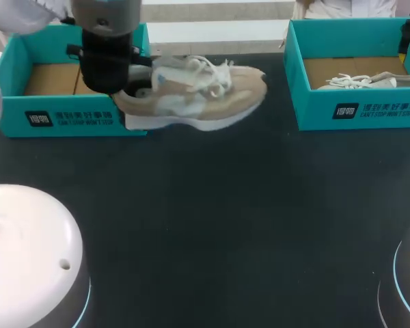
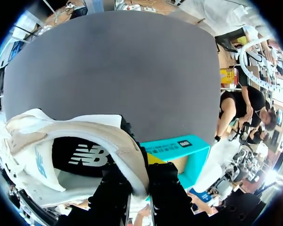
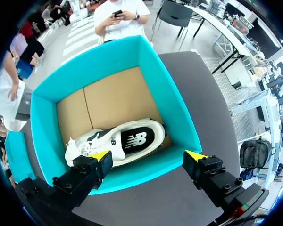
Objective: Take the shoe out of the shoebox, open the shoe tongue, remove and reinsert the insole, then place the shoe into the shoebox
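Looking down from the head view, I see the left end effector (image 1: 121, 93) at the upper left of the frame. It is clamped on the heel of the beige shoe (image 1: 205, 96), which it holds over the dark surface (image 1: 212, 219) just in front of the left shoebox (image 1: 61, 113). The shoe's long axis runs across the frame, toe toward the right, sole down. The right shoebox (image 1: 359, 109) sits at the upper right with a white shoe (image 1: 359, 82) inside, and white arm bases (image 1: 27, 253) fill the lower corners.

From the left wrist, both black fingers pinch the heel collar, one inside and one outside. The dark insole shows in the shoe's opening.

From the right wrist, the right end effector (image 3: 147, 157) is spread wide and holds nothing, above the near wall of the right shoebox. The white shoe lies along that wall, its laced end close to one yellow tip.
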